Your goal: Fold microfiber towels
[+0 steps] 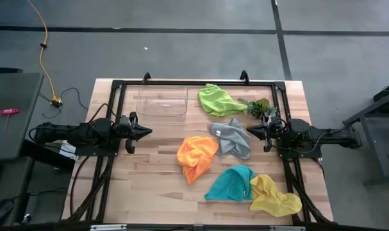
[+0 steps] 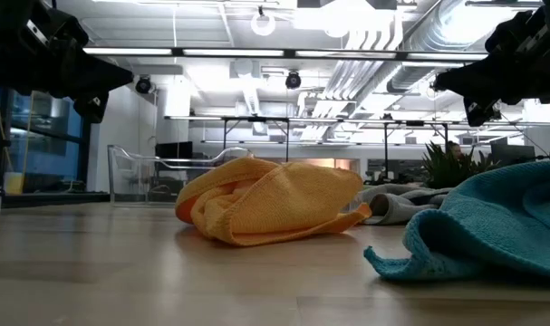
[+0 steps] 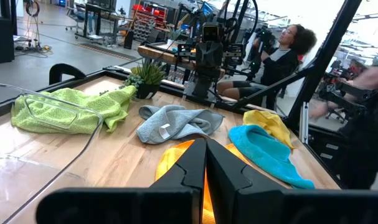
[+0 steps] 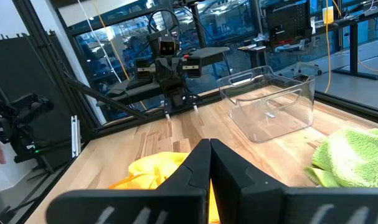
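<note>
Five crumpled towels lie unfolded on the table. The left gripper and right gripper hover at opposite edges, fingers pressed together, empty

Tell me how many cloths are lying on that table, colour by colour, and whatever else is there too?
Lime green towel: 1
Orange towel: 1
Grey towel: 1
Teal towel: 1
Yellow towel: 1
Clear plastic tray: 1
Small plant sprig: 1
Total: 7 things, 5 of them towels, all crumpled.
</note>
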You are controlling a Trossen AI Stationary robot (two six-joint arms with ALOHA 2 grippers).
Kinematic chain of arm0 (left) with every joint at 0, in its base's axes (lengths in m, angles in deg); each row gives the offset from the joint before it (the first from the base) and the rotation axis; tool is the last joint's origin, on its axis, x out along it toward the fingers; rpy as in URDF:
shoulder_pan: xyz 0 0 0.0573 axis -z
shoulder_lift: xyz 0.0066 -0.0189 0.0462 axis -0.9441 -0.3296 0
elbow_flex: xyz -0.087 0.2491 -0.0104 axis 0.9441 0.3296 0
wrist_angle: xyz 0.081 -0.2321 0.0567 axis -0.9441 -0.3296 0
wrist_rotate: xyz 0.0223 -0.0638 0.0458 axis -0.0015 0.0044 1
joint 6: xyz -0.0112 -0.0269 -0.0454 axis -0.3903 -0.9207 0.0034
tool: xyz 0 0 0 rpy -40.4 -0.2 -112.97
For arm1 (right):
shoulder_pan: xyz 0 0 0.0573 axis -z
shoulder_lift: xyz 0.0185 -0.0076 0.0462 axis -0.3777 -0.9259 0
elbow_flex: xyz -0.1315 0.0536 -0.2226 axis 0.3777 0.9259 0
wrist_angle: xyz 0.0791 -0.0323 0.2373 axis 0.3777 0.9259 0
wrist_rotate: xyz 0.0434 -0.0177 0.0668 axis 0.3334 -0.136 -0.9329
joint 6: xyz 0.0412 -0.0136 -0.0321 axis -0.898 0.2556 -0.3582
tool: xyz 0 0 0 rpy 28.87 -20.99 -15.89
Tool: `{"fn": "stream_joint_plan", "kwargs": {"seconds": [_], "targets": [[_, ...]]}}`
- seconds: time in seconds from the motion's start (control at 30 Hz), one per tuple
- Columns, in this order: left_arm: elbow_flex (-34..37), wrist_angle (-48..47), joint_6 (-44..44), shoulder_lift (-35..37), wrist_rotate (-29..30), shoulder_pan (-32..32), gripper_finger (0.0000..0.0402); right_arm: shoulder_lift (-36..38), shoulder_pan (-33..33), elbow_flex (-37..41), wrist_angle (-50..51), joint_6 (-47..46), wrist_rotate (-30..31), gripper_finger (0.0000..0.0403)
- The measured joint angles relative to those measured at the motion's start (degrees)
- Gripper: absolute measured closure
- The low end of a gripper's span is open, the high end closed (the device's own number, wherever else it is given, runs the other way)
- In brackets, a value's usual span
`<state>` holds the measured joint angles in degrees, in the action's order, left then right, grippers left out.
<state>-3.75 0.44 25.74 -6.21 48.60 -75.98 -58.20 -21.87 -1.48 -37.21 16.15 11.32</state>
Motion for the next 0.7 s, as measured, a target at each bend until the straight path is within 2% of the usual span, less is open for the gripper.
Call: {"fn": "stream_joint_plan", "kwargs": {"seconds": [0.13,0.23,0.43,0.57,0.7], "targets": [[0.0,1.9,-0.2,0.0,0.0,0.0,0.0398,0.0,0.0,0.0,0.0,0.0,0.0,0.0402],[0.0,5.8,-3.9,0.0,-0.1,0.0,0.0398,0.0,0.0,0.0,0.0,0.0,0.0,0.0402],[-0.4,25.5,-15.6,-3.1,4.4,0.0,0.0399,0.0,0.0,0.0,0.0,0.0,0.0,0.0402],[-8.4,21.8,-16.2,-11.5,6.1,0.1,0.0401,0.0,0.0,0.0,0.0,0.0,0.0,0.0402],[-19.5,16.5,-9.0,-25.4,4.7,0.1,0.0401,0.0,0.0,0.0,0.0,0.0,0.0,0.0402]]}}
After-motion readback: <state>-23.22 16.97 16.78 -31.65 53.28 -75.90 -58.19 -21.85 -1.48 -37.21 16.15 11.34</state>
